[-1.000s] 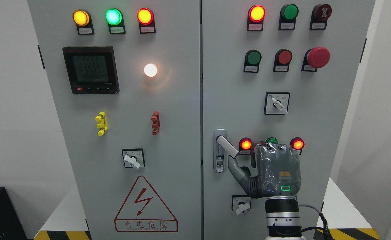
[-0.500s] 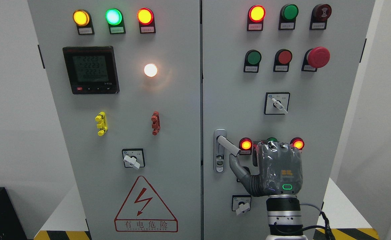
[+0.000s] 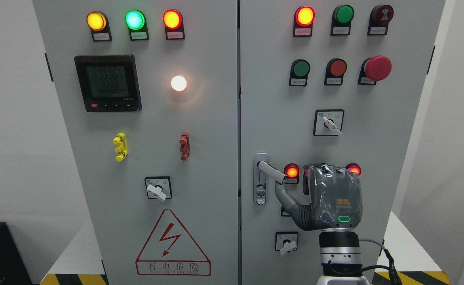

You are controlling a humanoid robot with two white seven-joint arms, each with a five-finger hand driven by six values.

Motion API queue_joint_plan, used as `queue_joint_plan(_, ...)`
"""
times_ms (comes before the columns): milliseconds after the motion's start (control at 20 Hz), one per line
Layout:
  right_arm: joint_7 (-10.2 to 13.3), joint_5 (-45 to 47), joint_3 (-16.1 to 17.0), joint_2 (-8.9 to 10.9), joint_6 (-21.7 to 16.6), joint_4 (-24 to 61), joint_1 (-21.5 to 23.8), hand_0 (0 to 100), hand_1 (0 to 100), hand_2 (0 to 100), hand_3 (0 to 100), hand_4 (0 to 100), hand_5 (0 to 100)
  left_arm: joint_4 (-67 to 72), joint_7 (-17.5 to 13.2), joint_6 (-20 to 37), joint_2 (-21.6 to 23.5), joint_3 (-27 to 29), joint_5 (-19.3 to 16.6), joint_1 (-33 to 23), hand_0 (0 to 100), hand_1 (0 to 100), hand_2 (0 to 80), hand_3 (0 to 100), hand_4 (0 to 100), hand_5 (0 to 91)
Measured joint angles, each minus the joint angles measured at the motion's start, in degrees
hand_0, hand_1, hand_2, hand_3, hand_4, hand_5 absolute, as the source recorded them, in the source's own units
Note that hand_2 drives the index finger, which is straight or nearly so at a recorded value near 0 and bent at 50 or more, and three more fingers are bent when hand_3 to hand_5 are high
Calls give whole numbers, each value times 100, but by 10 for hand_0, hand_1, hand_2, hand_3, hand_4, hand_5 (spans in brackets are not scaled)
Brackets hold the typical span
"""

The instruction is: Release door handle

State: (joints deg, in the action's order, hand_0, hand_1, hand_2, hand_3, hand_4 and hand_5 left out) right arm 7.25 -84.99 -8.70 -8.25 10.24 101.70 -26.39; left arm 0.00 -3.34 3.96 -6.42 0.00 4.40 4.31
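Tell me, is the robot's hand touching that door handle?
Cannot tell. In the head view the right hand's thumb tip sits right under the free end of the door handle, with no clear gap or contact visible; the other fingers are off it.

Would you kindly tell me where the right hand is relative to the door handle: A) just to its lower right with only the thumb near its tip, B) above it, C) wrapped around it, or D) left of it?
A: the right hand sits lower right of the door handle, only its thumb reaching toward the lever's tip.
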Motion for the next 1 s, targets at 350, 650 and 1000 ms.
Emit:
queue_joint_plan(350, -11, 1, 22, -1, 1, 5, -33, 308, 328, 911, 1000, 994, 938, 0, 0, 0, 0, 0, 0, 0, 0, 0, 22, 94, 12, 0)
queue_joint_plan(650, -12, 5, 32, -1, 0, 3, -83, 309, 324, 912, 1000, 993, 937, 0, 0, 0, 0, 0, 0, 0, 0, 0, 20, 93, 12, 0)
queue_joint_plan(1000, -34, 7, 37, -1, 2, 0, -101, 311, 320, 911, 1000, 993, 937, 0, 0, 0, 0, 0, 0, 0, 0, 0, 22, 94, 13, 0)
